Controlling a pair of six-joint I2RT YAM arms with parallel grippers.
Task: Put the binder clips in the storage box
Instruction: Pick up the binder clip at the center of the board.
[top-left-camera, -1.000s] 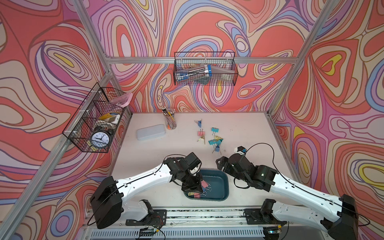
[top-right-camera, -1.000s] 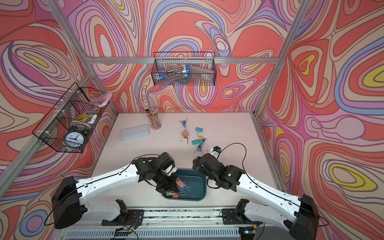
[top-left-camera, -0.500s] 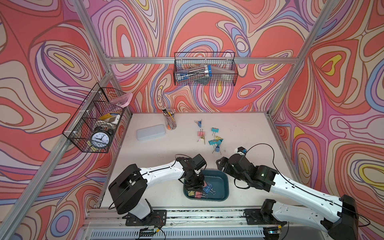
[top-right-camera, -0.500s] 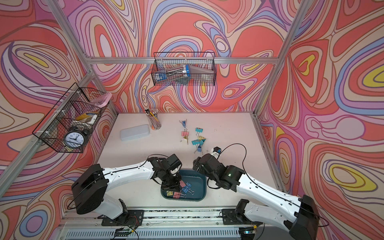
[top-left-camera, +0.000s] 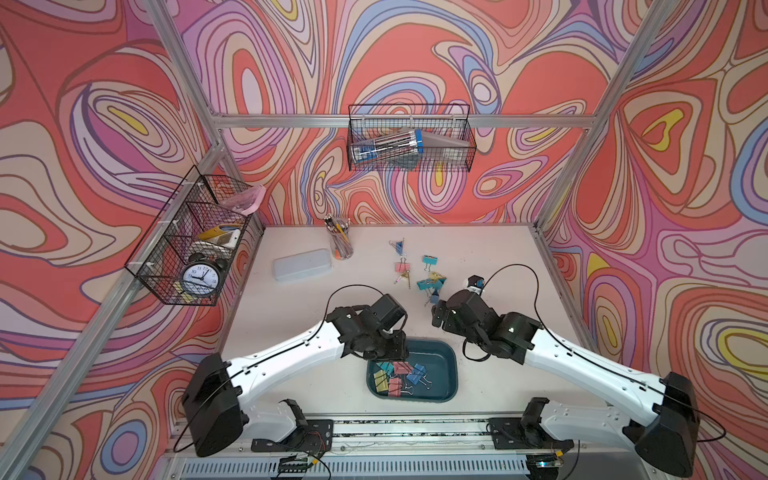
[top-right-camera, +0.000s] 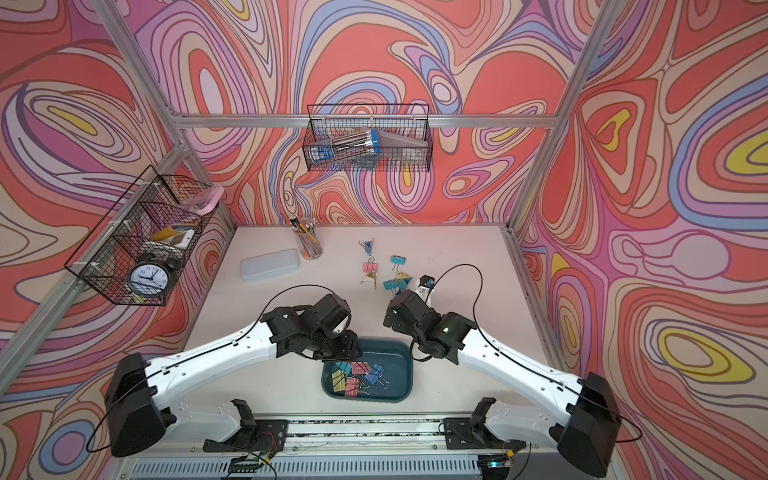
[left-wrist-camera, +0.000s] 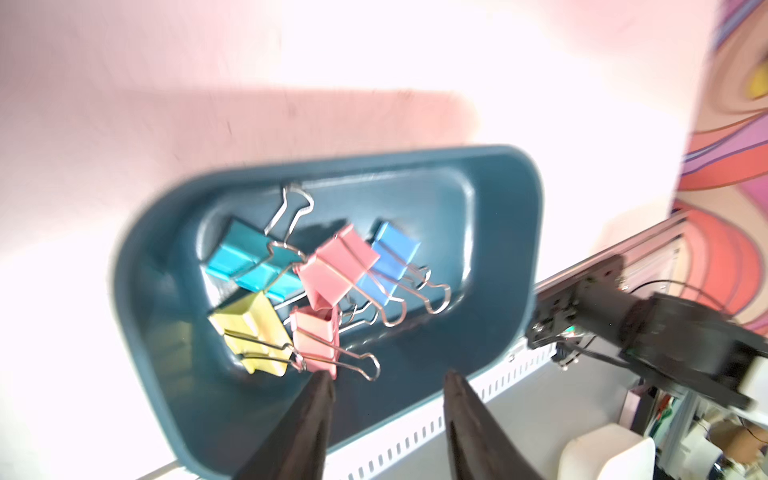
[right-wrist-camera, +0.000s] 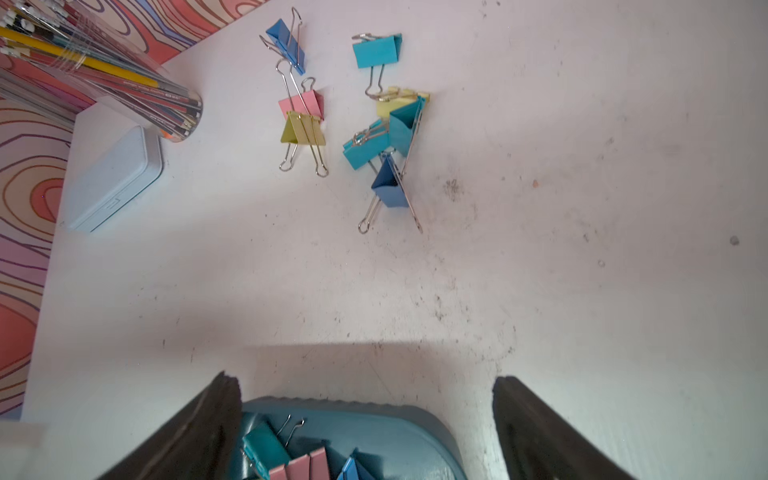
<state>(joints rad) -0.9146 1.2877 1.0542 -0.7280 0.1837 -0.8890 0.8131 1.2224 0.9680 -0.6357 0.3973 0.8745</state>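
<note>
The pale table (top-left-camera: 291, 332) fills the floor of the cell, bounded by patterned walls on three sides and a metal rail at the near edge.

The left arm (top-left-camera: 291, 357) reaches inward from the near corner, wrist bent down over the far-left part of the storage box (top-left-camera: 440, 353). The left gripper (left-wrist-camera: 386, 376) hangs just above the box rim with its fingers apart and nothing between them.

The right arm (top-left-camera: 582, 365) reaches inward from the opposite near corner, wrist held level above bare table just beyond the box. The right gripper (right-wrist-camera: 365, 380) stands wide apart and empty, pointing toward the loose clips.

Two wire baskets hang on the walls, one on the left side (top-left-camera: 187, 245) and one at the back (top-left-camera: 409, 143).

The storage box lies at the near middle of the table, close to the rail, with bare table all round it.

A pale lidded case (top-left-camera: 302, 264) and a clear cup of pencils (top-left-camera: 341, 243) stand toward the back left; lettering on the pencils is too small to read.

An alarm clock (top-left-camera: 198, 277) in the side basket shows plain numerals on its dial.

Binder clips (left-wrist-camera: 332, 274) lie tangled at one end of the box: teal, blue, yellow and two pink. More clips (right-wrist-camera: 374, 124) lie scattered on the far middle of the table, well apart from the box.
</note>
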